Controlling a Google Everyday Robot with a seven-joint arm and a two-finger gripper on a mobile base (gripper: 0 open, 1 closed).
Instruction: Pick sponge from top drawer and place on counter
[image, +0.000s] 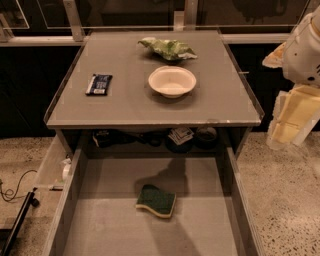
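The sponge (156, 201), dark green on top with a yellow layer under it, lies flat on the grey bottom of the open top drawer (100, 220), near its middle. The counter (125, 107) is the grey tabletop above and behind the drawer. My gripper (290, 125) hangs at the right edge of the view, beside the counter's front right corner, above the floor and well to the right of the sponge and higher than it. It holds nothing that I can see.
On the counter stand a white bowl (172, 81), a crumpled green bag (168, 48) behind it and a dark blue snack wrapper (99, 84) at the left. Dark items (187, 136) sit in the shelf behind the drawer. A cable (12, 190) lies on the floor at left.
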